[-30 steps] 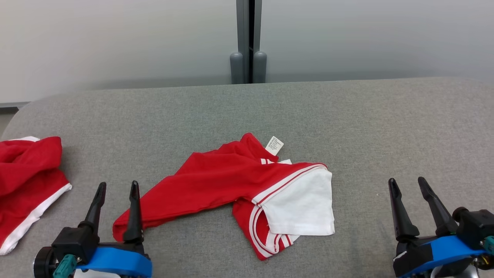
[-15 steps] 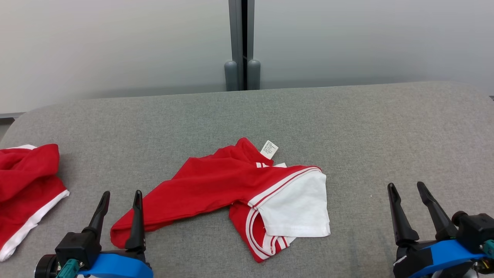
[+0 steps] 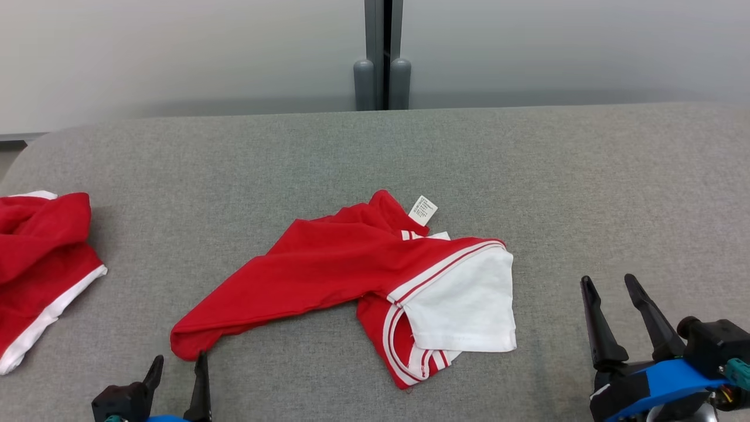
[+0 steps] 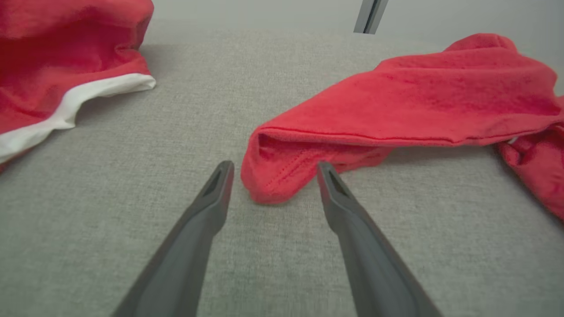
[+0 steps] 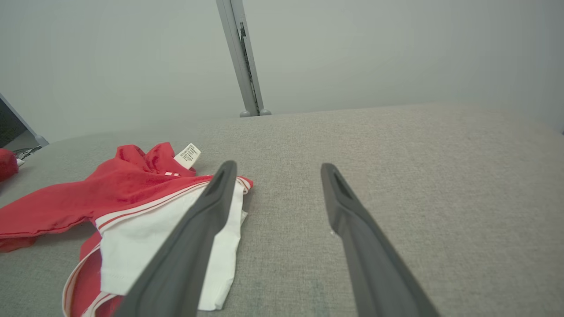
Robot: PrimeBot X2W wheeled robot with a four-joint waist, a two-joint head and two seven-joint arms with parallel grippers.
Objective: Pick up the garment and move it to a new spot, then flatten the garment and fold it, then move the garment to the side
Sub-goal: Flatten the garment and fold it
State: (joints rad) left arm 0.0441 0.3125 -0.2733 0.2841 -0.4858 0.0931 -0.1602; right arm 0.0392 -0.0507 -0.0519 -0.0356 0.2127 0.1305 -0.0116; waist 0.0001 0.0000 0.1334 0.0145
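The spread left hand has drawn back from the garment; right hand spread.

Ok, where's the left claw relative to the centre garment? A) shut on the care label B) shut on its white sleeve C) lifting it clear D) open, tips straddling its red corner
D: the left claw stands open, with a red corner of the garment between its spread tips.

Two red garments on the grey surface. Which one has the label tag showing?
The centre garment: a white tag sticks out at its far edge. The left garment, at the head view's left edge, has a white hem band instead.
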